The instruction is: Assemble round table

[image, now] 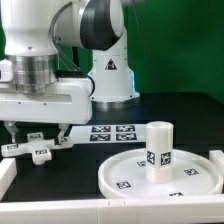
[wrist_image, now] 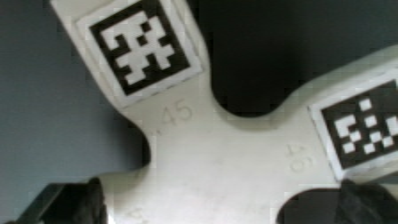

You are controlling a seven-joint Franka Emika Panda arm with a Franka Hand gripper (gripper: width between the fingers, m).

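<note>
Claw (image: 37, 133) is down on the cross (wrist_image: 187, 150), fingers (wrist_image: 63, 205) either side of one arm; it's open, not squeezing. Leg (image: 157, 143) stands upright on the disc (image: 118, 178).

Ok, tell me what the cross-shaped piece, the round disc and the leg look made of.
Cross-shaped piece: looks like matte white plastic, slightly grainy; faint embossed numbers suggest moulding or printing.
Round disc: probably the same white plastic, smooth and evenly coloured.
Leg: same uniform white look; too small to judge the finish.
</note>
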